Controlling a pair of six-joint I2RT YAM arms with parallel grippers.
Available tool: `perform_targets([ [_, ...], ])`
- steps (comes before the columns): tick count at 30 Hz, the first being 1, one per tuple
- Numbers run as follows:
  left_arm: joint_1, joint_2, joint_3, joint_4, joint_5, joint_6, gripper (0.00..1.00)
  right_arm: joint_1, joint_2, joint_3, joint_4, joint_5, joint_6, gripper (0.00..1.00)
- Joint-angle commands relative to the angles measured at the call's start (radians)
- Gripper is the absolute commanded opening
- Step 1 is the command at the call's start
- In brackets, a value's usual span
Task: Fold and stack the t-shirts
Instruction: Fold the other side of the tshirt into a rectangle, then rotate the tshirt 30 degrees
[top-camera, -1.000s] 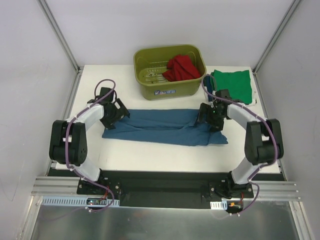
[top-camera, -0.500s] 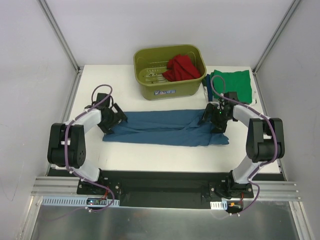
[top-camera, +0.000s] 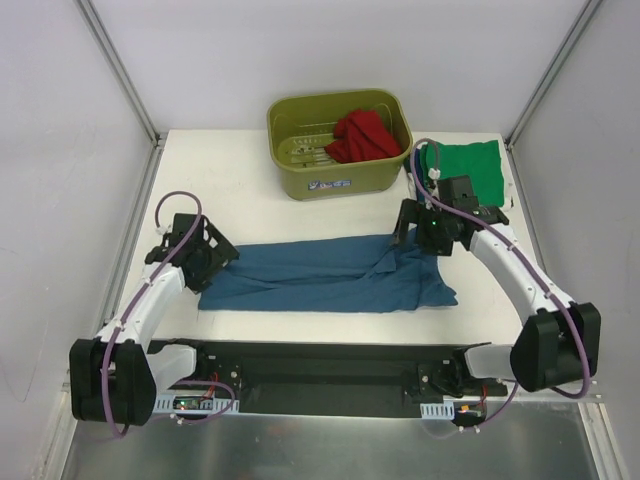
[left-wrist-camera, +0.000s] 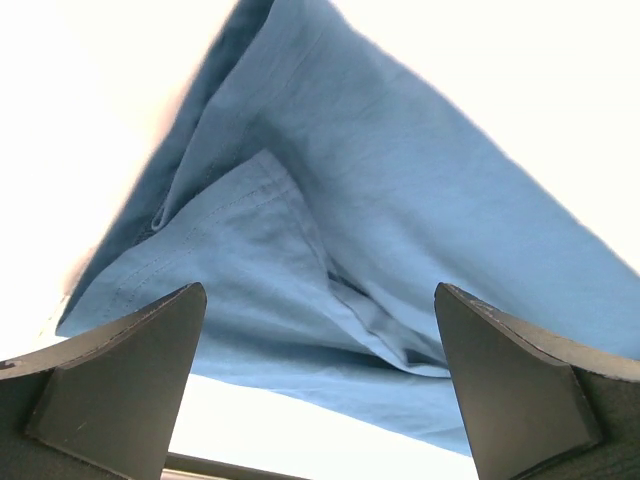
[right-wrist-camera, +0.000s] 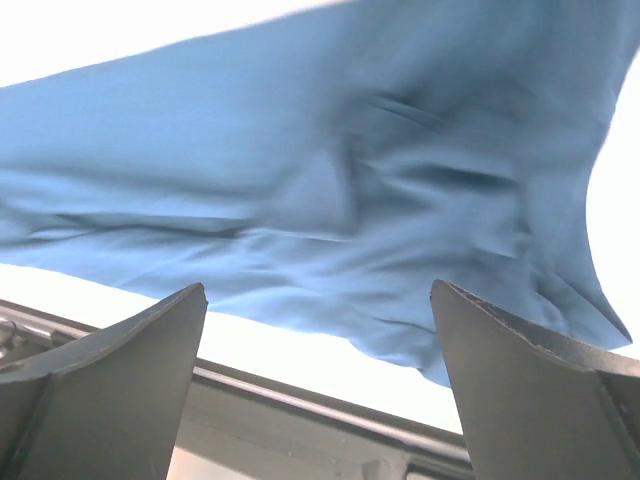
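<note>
Two wide-open pincers over a blue t-shirt on the table

From the top, the teal-blue t-shirt (top-camera: 320, 275) lies spread long and a bit crumpled on the white table (top-camera: 250, 195), near the front edge. The left gripper (top-camera: 222, 262) is at the shirt's left end and the right gripper (top-camera: 425, 238) is over its right end. The red t-shirt (top-camera: 362, 135) sits bunched up inside the olive-green tub (top-camera: 330, 182) at the back. The bright green t-shirt (top-camera: 470, 170) lies folded on the table just to the right of the tub. In the left wrist view, the two black fingers (left-wrist-camera: 120, 385) stand as far apart as they go and hold nothing, and the blue shirt's hem and folds show beyond them. In the right wrist view, the fingers (right-wrist-camera: 110, 385) are wide apart too, holding nothing, with wrinkled blue cloth beyond them.
</note>
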Motion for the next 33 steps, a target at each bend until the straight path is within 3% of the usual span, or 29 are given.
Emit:
perform_targets([
  [1,0.008,-0.068,0.065,-0.058,-0.074,-0.002,0.99,0.129,-0.034,0.097,-0.06,0.122,-0.011,0.99],
  [5,0.008,-0.086,0.084,-0.077,-0.077,0.029,0.99,0.236,0.084,0.149,-0.079,0.212,0.023,0.99],
  [11,0.008,-0.096,0.065,-0.087,-0.087,0.046,0.99,0.266,0.231,0.183,-0.07,0.3,0.08,0.98],
  [27,0.008,-0.031,0.055,-0.087,-0.094,0.044,0.99,0.391,0.463,0.352,0.061,0.087,0.153,0.96],
  [33,0.008,-0.045,0.053,-0.087,-0.073,0.046,0.99,0.407,0.506,0.477,0.011,0.197,0.227,0.95],
])
